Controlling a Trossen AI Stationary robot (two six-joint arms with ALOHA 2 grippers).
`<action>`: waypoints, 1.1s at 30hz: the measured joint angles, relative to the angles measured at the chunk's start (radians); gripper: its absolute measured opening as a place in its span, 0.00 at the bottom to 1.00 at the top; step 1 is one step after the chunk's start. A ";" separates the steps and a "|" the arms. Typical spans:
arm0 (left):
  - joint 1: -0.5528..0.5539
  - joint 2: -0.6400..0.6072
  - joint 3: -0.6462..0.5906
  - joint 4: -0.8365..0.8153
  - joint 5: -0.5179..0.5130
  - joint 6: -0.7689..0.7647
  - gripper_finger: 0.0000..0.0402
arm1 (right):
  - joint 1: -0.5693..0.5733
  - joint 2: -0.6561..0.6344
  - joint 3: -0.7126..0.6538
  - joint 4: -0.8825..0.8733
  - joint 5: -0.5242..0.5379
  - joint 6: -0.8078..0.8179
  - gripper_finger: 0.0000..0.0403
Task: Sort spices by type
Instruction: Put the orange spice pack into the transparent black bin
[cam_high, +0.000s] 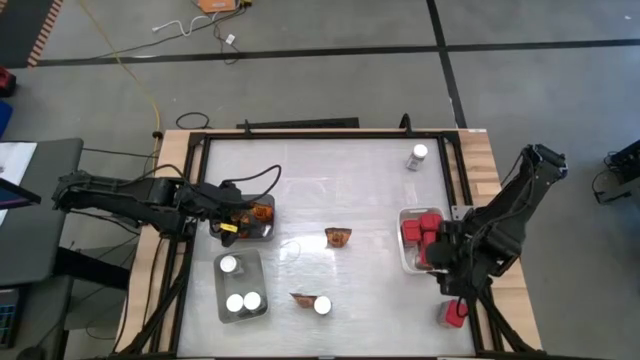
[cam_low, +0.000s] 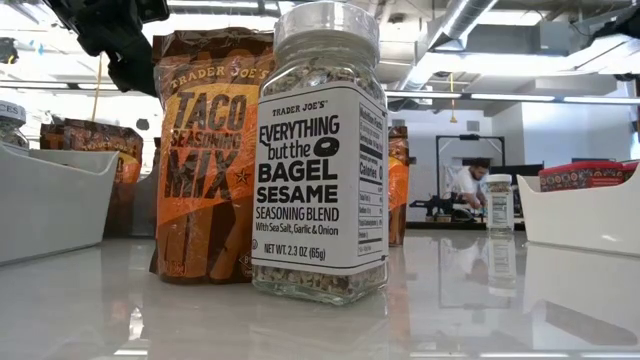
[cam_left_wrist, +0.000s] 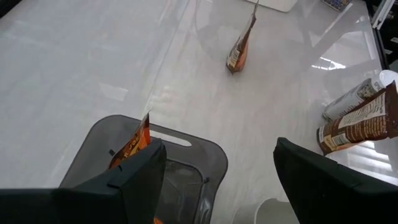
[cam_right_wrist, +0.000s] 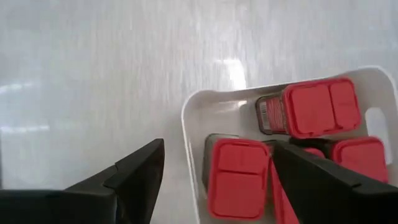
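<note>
My right gripper (cam_right_wrist: 217, 155) stands open above a white tray (cam_right_wrist: 193, 118) at the table's right edge, and several red boxes (cam_right_wrist: 239, 177) rest on the tray's floor. One more red box (cam_high: 455, 312) sits outside it, nearer the front. My left gripper (cam_left_wrist: 221, 155) hangs open over a grey tray (cam_left_wrist: 199, 152) at the left, where an orange packet (cam_left_wrist: 134, 146) stands. A second packet (cam_high: 338, 237) stands mid-table. A third packet (cam_high: 300, 299) stands next to a white-lidded jar (cam_high: 322, 305) near the front. Another jar (cam_high: 418, 156) stands at the far right.
A grey tray (cam_high: 258, 262) holding three white-lidded jars (cam_high: 240, 300) sits at the near left. A dark frame (cam_high: 320, 133) runs round the white table top. In the low view a person (cam_low: 465, 185) sits in the room beyond the table.
</note>
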 joint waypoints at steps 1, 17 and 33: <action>0.000 0.000 0.000 0.000 0.000 0.003 0.71 | -0.005 0.000 -0.006 0.000 0.000 -0.015 0.81; 0.000 0.000 0.000 0.000 0.000 0.011 0.71 | -0.266 0.030 -0.081 0.020 0.003 -0.129 0.81; 0.000 0.000 0.000 -0.001 0.001 0.024 0.71 | -0.244 0.154 -0.079 -0.044 -0.052 -0.177 0.81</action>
